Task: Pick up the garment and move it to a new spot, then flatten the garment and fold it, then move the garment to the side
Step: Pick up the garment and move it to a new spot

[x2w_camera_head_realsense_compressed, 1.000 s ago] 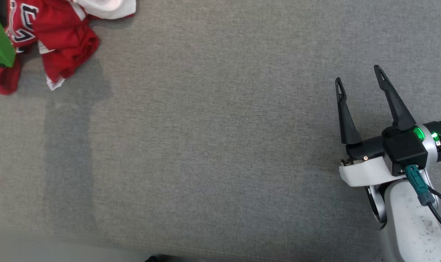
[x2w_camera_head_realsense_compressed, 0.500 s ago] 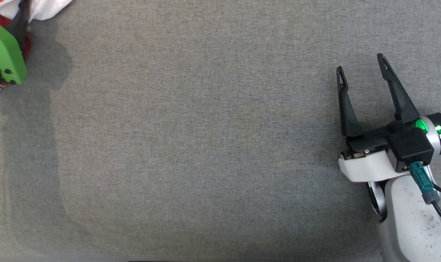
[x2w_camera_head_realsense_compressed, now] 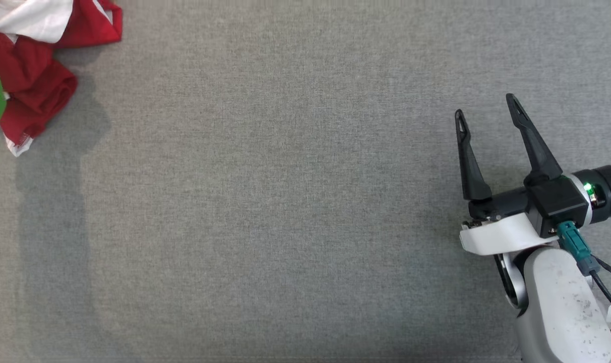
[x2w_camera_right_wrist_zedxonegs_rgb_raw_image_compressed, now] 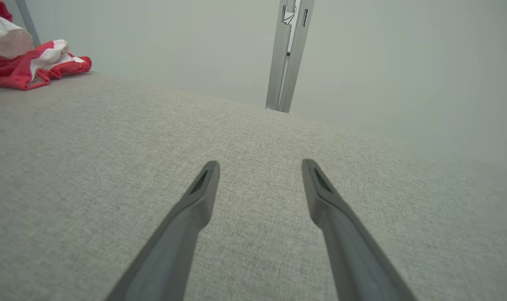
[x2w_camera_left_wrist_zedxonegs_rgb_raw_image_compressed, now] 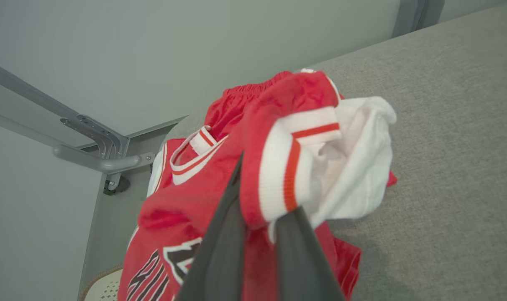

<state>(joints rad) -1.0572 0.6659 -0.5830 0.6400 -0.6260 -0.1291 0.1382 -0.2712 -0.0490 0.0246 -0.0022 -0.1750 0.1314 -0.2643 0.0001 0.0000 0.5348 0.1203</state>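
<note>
Red-and-white garment (x2w_camera_head_realsense_compressed: 33, 85) bunched at the far-left edge of the grey fabric surface (x2w_camera_head_realsense_compressed: 285, 201), pinched by the left gripper (x2w_camera_left_wrist_zedxonegs_rgb_raw_image_compressed: 259, 217).
Left wrist view: both dark fingers clamped on a white-trimmed fold, the rest of the cloth crumpled beneath. Right gripper (x2w_camera_head_realsense_compressed: 485, 106) sits well apart at the right, fingers spread wide above the surface.

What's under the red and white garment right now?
A grey fabric surface shows beneath the garment. The left gripper pinches it between its fingers; their tips and whatever lies under the bunched cloth are covered.
</note>
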